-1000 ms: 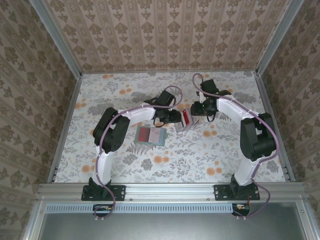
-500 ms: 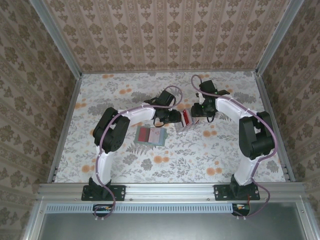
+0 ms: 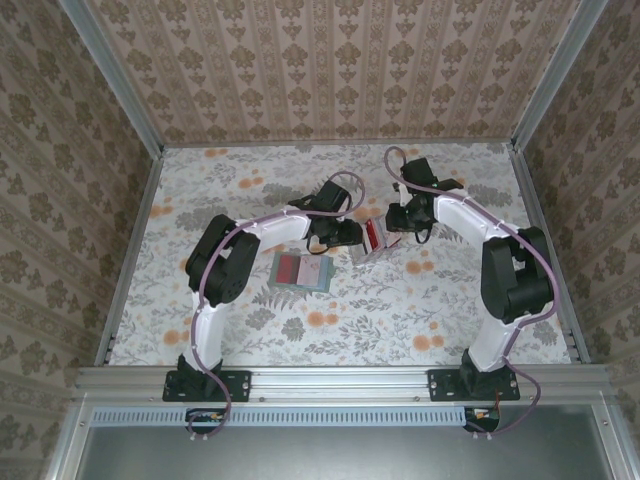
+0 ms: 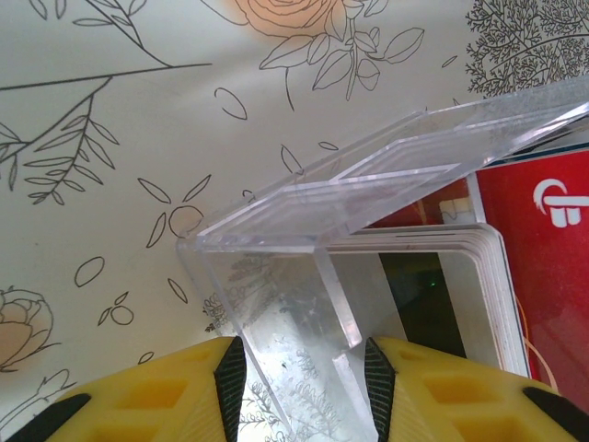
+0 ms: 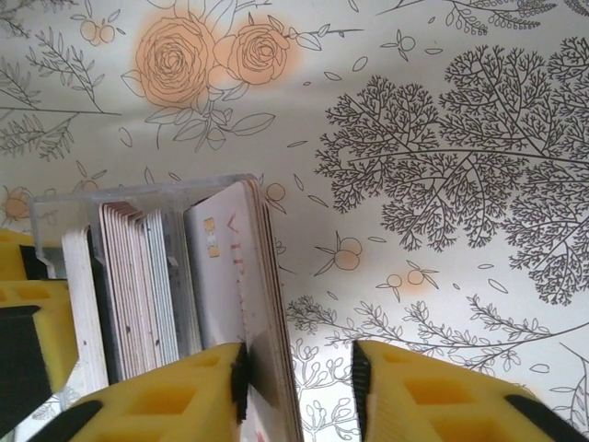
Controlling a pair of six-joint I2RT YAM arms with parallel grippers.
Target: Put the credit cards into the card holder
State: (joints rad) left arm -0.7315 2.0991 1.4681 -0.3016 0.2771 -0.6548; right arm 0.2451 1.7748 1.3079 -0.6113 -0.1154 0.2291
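At middle of table [image 3: 450, 300], left tool [image 4: 299, 368] clenched on wall of clear card holder [image 4: 267, 285]. Right tool [image 5: 297, 368] closing, one finger touching outermost of credit cards [image 5: 138, 285] standing in holder.

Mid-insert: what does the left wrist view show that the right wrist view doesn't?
Left wrist: the clear card holder's end wall between the left gripper's jaws, and a red card face with a white logo. Right wrist: a pale card with a chip between the right gripper's open jaws, against one side. Both: the holder, its upright card row, the floral table cover.
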